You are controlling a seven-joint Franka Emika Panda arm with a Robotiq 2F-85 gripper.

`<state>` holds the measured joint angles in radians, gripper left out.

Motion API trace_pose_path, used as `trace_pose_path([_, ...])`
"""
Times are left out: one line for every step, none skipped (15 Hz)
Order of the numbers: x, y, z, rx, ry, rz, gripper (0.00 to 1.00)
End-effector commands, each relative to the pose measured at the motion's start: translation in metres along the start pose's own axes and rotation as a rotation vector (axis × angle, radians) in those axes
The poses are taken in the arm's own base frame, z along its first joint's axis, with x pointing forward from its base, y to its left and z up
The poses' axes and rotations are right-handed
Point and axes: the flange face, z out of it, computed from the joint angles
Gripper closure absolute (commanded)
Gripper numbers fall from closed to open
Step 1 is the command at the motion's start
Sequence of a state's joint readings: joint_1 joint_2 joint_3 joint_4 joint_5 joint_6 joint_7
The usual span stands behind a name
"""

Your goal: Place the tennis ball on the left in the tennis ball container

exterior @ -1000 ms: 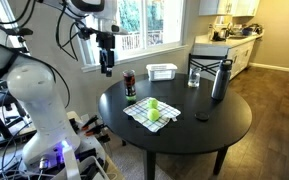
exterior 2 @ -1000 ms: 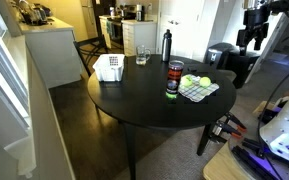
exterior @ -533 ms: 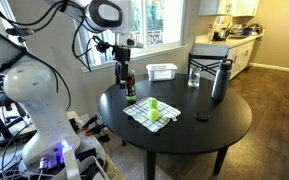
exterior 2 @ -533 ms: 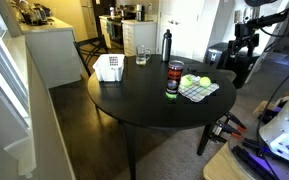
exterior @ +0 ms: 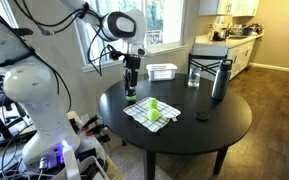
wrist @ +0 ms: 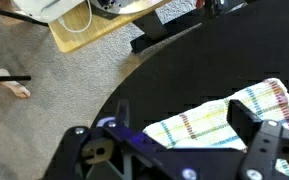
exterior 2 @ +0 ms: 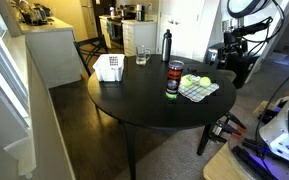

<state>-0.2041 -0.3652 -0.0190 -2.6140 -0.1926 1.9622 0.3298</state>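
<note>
- The round black table [exterior: 224, 125] stands in a kitchen-dining room with a window behind it and wood flooring. The wrist view shows grey carpet beyond the table's rim.
- The gripper [exterior: 131, 80] hangs tip-down above the table's edge zone. In the wrist view its fingers [wrist: 81, 150] are spread wide with nothing between them, so it is released.
- In an exterior view the tennis ball container [exterior: 130, 95] sits right under the gripper's tip. From the opposite side the container [exterior 2: 173, 80] is well off to one side of it, so the overlap is only line of sight.
- The container stands upright on the table, long axis vertical. Whether its top is capped cannot be told.
- The tennis ball [exterior: 153, 103] lies below the gripper and further in toward the table's centre, on a checked cloth [wrist: 219, 125]. A second ball [exterior: 154, 117] is just beside it. Being round, it shows no heading.
- Further from the gripper, across the table, are a white basket [exterior: 162, 71], a clear glass [exterior: 194, 77] and a tall grey bottle [exterior: 220, 80].
</note>
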Motion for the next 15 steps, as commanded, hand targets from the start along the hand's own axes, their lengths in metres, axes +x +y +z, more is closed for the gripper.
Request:
trace_pose_path([0.027,-0.004,0.008,-0.036,0.002,0.043,0.0])
trace_pose_path([0.034,-0.004,0.011,-0.043,-0.001,0.05,0.0])
trace_pose_path([0.04,-0.005,0.013,-0.048,-0.002,0.057,0.0])
trace_pose_path([0.046,-0.006,0.015,-0.051,0.001,0.057,0.0])
trace_pose_path([0.051,-0.007,0.015,-0.052,0.012,0.06,0.0])
trace_pose_path([0.056,-0.008,0.014,-0.045,0.046,0.056,0.0])
trace_pose_path([0.061,-0.009,0.013,-0.043,0.077,0.062,0.0])
trace_pose_path([0.066,-0.01,0.011,-0.036,0.108,0.064,0.0])
trace_pose_path([0.071,-0.011,0.01,-0.024,0.137,0.077,0.0])
trace_pose_path([0.075,-0.011,0.009,-0.013,0.167,0.094,0.0])
trace_pose_path([0.08,-0.012,0.008,-0.003,0.19,0.116,0.0])
trace_pose_path([0.084,-0.012,0.008,0.003,0.206,0.135,0.0])
trace_pose_path([0.087,-0.013,0.009,0.005,0.231,0.156,0.0])
trace_pose_path([0.079,-0.012,0.006,0.011,0.192,0.118,0.0])
trace_pose_path([0.08,-0.012,0.007,0.012,0.195,0.121,0.0])
